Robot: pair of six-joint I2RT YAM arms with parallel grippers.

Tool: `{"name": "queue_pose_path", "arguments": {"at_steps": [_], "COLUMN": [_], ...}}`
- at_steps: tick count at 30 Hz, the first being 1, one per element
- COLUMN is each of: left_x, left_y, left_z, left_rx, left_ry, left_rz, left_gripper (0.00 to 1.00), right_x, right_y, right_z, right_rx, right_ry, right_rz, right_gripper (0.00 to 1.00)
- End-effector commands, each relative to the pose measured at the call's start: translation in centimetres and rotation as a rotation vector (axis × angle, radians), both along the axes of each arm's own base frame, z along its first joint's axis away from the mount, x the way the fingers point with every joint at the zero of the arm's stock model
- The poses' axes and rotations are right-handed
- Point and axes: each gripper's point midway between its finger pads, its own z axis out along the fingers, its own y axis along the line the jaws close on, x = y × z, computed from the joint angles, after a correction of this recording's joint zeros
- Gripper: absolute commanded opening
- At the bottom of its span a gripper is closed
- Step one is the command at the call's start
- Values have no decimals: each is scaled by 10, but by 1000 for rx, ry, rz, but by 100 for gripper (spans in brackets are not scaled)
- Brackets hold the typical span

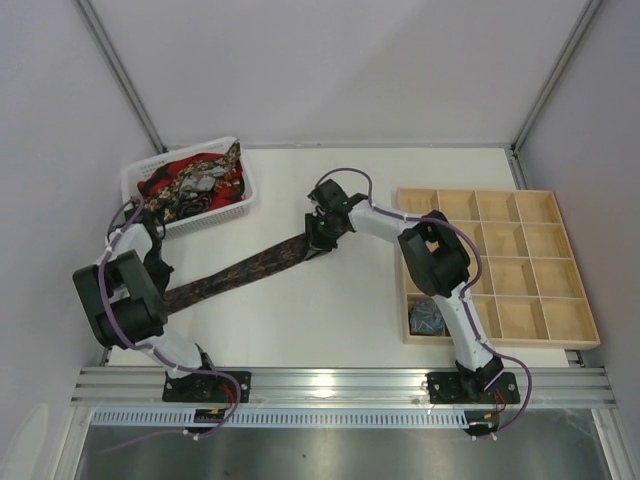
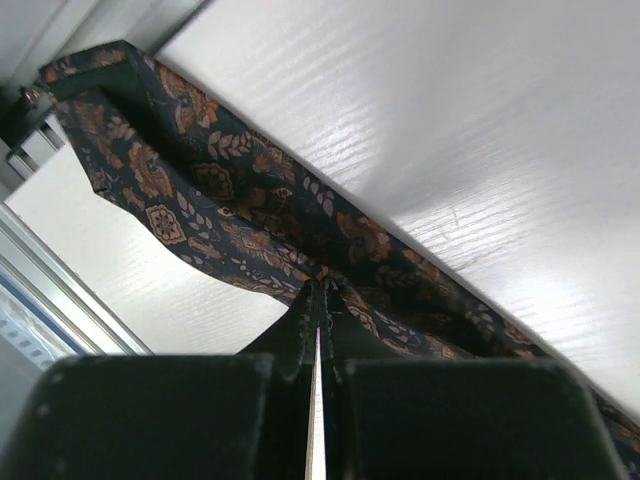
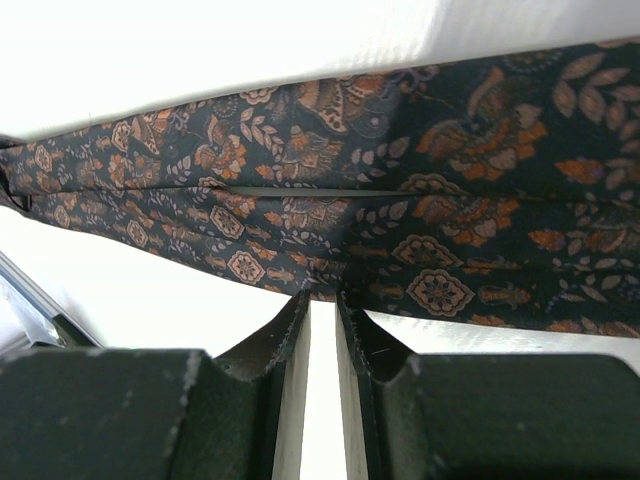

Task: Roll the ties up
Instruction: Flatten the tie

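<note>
A long dark brown-maroon tie [image 1: 245,268] with an orange pattern stretches slantwise across the table between my two grippers. My left gripper [image 1: 163,285] is shut on its lower left end. In the left wrist view the gripper [image 2: 320,292] pinches the tie [image 2: 230,200] at its edge. My right gripper [image 1: 318,240] holds the upper right end. In the right wrist view the gripper [image 3: 322,297] has its jaws close together, tips on the near edge of the tie [image 3: 400,200]. Several more ties [image 1: 195,180], red and gold-black, lie heaped in a basket.
The white basket [image 1: 180,153] stands at the back left, close to my left arm. A wooden compartment tray [image 1: 500,270] lies at the right, with one grey-blue coiled tie [image 1: 427,317] in its near left compartment. A metal rail runs along the near table edge.
</note>
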Motion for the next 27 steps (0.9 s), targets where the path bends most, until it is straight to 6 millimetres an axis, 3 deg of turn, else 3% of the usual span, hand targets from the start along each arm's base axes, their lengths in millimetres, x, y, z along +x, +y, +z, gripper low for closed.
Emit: {"name": "queue_pose_path", "arguments": {"at_steps": [1,6,10,12,14,19,23,24,26,27], "left_x": [-8,-8,-2,1,3,25,70,79,92,97], "left_y": [-3,-2,-1,-4,-8,-27,-72,-98,-114,-129], "left_z": [-15,-18,-5,5,12,42,66,71,89,94], "left_rx": [-16,-15,-4,-11,-24,-72,-240,-338,-346,-371], "left_ry": [47,47,11,-29,-60,-193,-448,-521,-635,-666], "left_rz": [-13,-2,-3,0,-1,-78,-258,-328,-370,-412], "left_gripper": [0,2,35,40,54,58,58,58,57,56], "right_x": [5,8,22,33,47,71,83,90,99,98], "right_y": [-11,-14,-25,-33,-41,-52,-62,-65,-66,-68], "right_z": [-16,-11,0,9,22,46,55,57,58,42], "right_rx": [-37,-36,-50,-51,-41,-23,-29,-30,-27,-52], "right_ry": [5,0,-49,-75,-116,-164,-198,-212,-217,-183], "right_rz": [-13,-17,-48,-77,-108,-158,-182,-196,-206,-206], "right_gripper": [22,22,22,22,22,24,28,29,29,29]}}
